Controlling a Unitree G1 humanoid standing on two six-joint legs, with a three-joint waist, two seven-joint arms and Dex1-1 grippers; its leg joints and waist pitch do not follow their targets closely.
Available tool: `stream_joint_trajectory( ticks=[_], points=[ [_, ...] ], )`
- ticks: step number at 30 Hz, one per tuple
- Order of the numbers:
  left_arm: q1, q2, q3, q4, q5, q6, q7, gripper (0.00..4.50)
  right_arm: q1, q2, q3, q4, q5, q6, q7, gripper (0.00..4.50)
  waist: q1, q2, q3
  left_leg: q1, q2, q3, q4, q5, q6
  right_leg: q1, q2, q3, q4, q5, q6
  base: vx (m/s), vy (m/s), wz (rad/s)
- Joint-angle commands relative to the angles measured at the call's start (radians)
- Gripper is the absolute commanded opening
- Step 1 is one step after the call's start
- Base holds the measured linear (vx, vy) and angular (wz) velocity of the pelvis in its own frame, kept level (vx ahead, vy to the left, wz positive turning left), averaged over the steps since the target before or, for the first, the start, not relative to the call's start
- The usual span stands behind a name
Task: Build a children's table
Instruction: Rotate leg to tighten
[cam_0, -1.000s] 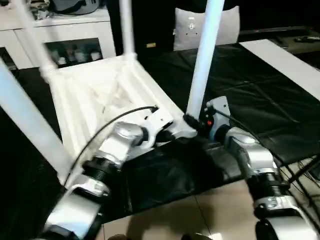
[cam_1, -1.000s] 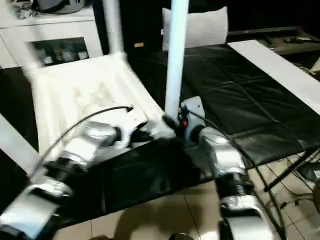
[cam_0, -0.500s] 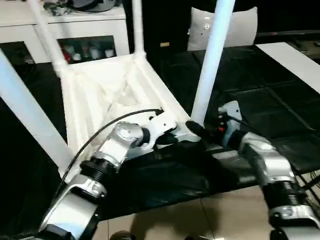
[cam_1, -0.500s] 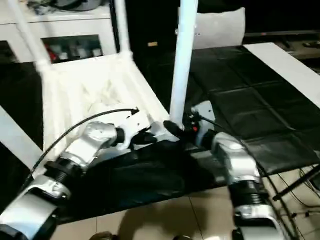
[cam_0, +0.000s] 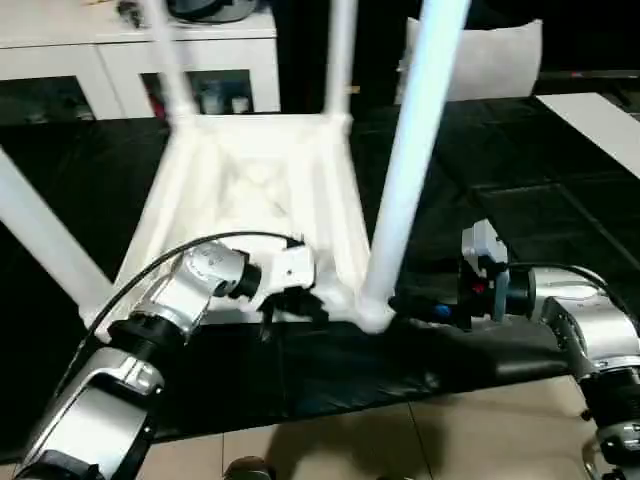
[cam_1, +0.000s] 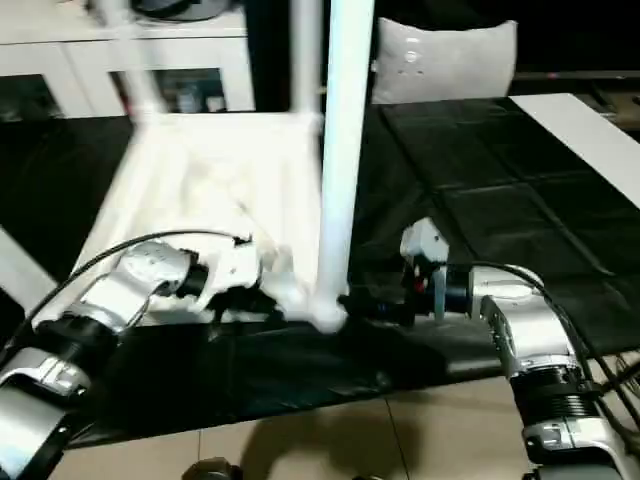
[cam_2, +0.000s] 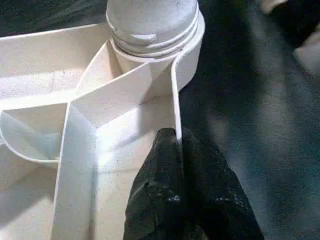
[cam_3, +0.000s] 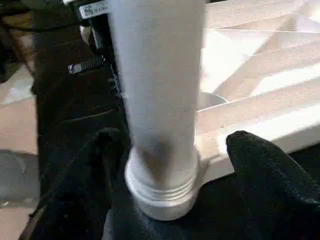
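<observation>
An all-white plastic children's table (cam_0: 255, 215) lies upside down on a desk covered in black quilted sheeting (cam_0: 520, 200). Its ribbed underside faces up, and four long tapered white round legs stand upright from the corner sockets. The nearest leg (cam_0: 410, 160) rises at the corner closest to the robot, at the desk's front edge. Its threaded base sits in the round corner socket (cam_2: 155, 30).

The left end effector (cam_2: 177, 165) is clenched: its two black fingers pinch the thin white outer wall of the tabletop just beside that corner socket, one finger inside the wall and one outside. From the head camera, the left end effector meets the table's near edge just left of the nearest leg.

The right end effector (cam_3: 170, 150) is spread wide. One black finger (cam_3: 265, 165) stands on each side of the nearest leg's base, with a gap showing between each finger and the leg, so it brackets the leg and does not squeeze it.

Beyond the table stands a white cabinet with glass doors (cam_0: 190, 70), and a pale cushion-like shape (cam_1: 445, 60) leans at the back. A flat white board (cam_0: 600, 120) lies on the far right of the desk. To the right of the table the black sheeting is open. In front of the desk's near edge is a beige tiled floor (cam_0: 430, 440).
</observation>
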Motion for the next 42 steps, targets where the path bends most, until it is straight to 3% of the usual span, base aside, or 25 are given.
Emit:
stream_joint_trajectory(
  ticks=[1, 3, 17, 22, 27, 31, 32, 33, 35, 37, 38, 40, 42],
  points=[
    [-0.008, -0.009, -0.045, -0.057, -0.004, -0.040, -0.066, 0.00, -0.009, -0.012, 0.019, -0.003, 0.001, -0.012, 0.033, 3.24, -0.008, -0.003, -0.077, 0.012, 0.026, 0.002, -0.069, -0.254, 0.052, 0.059, -0.055, 0.045, -0.070, -0.318, -0.183, 0.000, 0.000, 0.00],
    [-0.009, -0.012, -0.053, -0.063, -0.008, -0.047, -0.092, 0.00, -0.011, -0.004, 0.044, 0.001, -0.010, -0.019, 0.065, 3.06, -0.009, -0.004, -0.076, 0.010, 0.025, 0.002, -0.070, -0.254, 0.051, 0.060, -0.055, 0.044, -0.071, -0.327, -0.176, 0.000, 0.000, 0.00],
    [-0.025, -0.023, -0.054, -0.043, -0.013, -0.055, -0.112, 0.00, -0.019, 0.020, 0.081, 0.026, 0.011, -0.015, 0.132, 1.99, -0.009, -0.007, -0.078, 0.008, 0.024, 0.001, -0.068, -0.237, 0.052, 0.061, -0.053, 0.043, -0.070, -0.331, -0.169, 0.000, 0.000, 0.00],
    [-0.019, -0.025, -0.027, -0.058, -0.027, 0.037, -0.092, 0.00, -0.016, 0.072, 0.052, 0.065, 0.005, -0.003, 0.019, 1.93, -0.012, -0.004, -0.078, 0.007, 0.023, 0.001, -0.069, -0.233, 0.048, 0.061, -0.053, 0.043, -0.069, -0.329, -0.173, 0.000, 0.000, 0.00],
    [-0.026, -0.071, 0.015, -0.088, -0.054, 0.181, -0.003, 0.00, -0.042, 0.155, 0.017, 0.101, -0.031, 0.082, -0.226, 1.92, -0.033, -0.006, -0.066, 0.013, 0.016, -0.003, -0.074, -0.295, 0.020, 0.056, -0.054, 0.036, -0.090, -0.504, -0.120, 0.000, 0.000, 0.00],
    [-0.055, -0.156, 0.051, -0.070, -0.041, 0.293, 0.166, 0.00, -0.091, 0.261, -0.020, 0.128, -0.096, 0.156, -0.538, 1.91, -0.075, -0.009, -0.060, 0.012, 0.003, -0.013, -0.074, -0.341, -0.011, 0.058, -0.052, 0.016, -0.111, -0.647, -0.047, 0.000, 0.000, 0.00],
    [-0.056, -0.159, 0.052, -0.069, -0.040, 0.297, 0.174, 0.00, -0.094, 0.266, -0.022, 0.129, -0.099, 0.159, -0.551, 1.91, -0.088, -0.010, -0.062, 0.005, 0.000, -0.016, -0.074, -0.334, -0.014, 0.063, -0.052, 0.014, -0.113, -0.650, -0.029, 0.000, 0.000, 0.00],
    [-0.071, -0.202, 0.071, -0.048, -0.027, 0.320, 0.271, 0.00, -0.126, 0.312, -0.049, 0.159, -0.111, 0.193, -0.681, 1.91, -0.100, -0.005, -0.062, 0.000, 0.001, -0.019, -0.076, -0.335, -0.011, 0.066, -0.051, 0.008, -0.117, -0.646, -0.020, -0.032, 0.036, -0.18],
    [-0.082, -0.241, 0.091, -0.031, -0.020, 0.339, 0.353, 0.00, -0.148, 0.344, -0.067, 0.190, -0.127, 0.188, -0.778, 1.91, -0.118, -0.001, -0.070, -0.002, 0.002, -0.023, -0.074, -0.327, -0.009, 0.072, -0.055, 0.000, -0.119, -0.599, -0.032, -0.016, 0.018, -0.09],
    [-0.086, -0.259, 0.101, -0.025, -0.021, 0.343, 0.385, 0.00, -0.153, 0.352, -0.069, 0.202, -0.136, 0.165, -0.805, 1.91, -0.127, 0.003, -0.075, -0.006, 0.008, -0.025, -0.077, -0.312, 0.012, 0.076, -0.057, 0.003, -0.116, -0.496, -0.067, 0.000, 0.000, 0.00],
    [-0.088, -0.272, 0.108, -0.021, -0.018, 0.343, 0.412, 0.00, -0.153, 0.362, -0.077, 0.210, -0.130, 0.140, -0.818, 2.26, -0.129, -0.002, -0.077, -0.008, 0.007, -0.022, -0.077, -0.291, 0.027, 0.077, -0.053, 0.006, -0.109, -0.426, -0.093, 0.000, 0.000, 0.00],
    [-0.084, -0.281, 0.107, -0.025, -0.007, 0.341, 0.433, 0.00, -0.143, 0.372, -0.097, 0.200, -0.102, 0.124, -0.812, 2.63, -0.123, -0.008, -0.079, 0.003, 0.003, -0.010, -0.069, -0.253, 0.056, 0.068, -0.052, 0.015, -0.105, -0.372, -0.140, 0.000, 0.000, 0.00],
    [-0.079, -0.278, 0.105, -0.031, -0.003, 0.340, 0.431, 0.00, -0.134, 0.370, -0.102, 0.187, -0.091, 0.119, -0.796, 2.83, -0.111, -0.005, -0.083, 0.008, 0.011, -0.005, -0.067, -0.210, 0.073, 0.062, -0.052, 0.023, -0.099, -0.323, -0.172, 0.000, 0.000, 0.00]
  ],
)
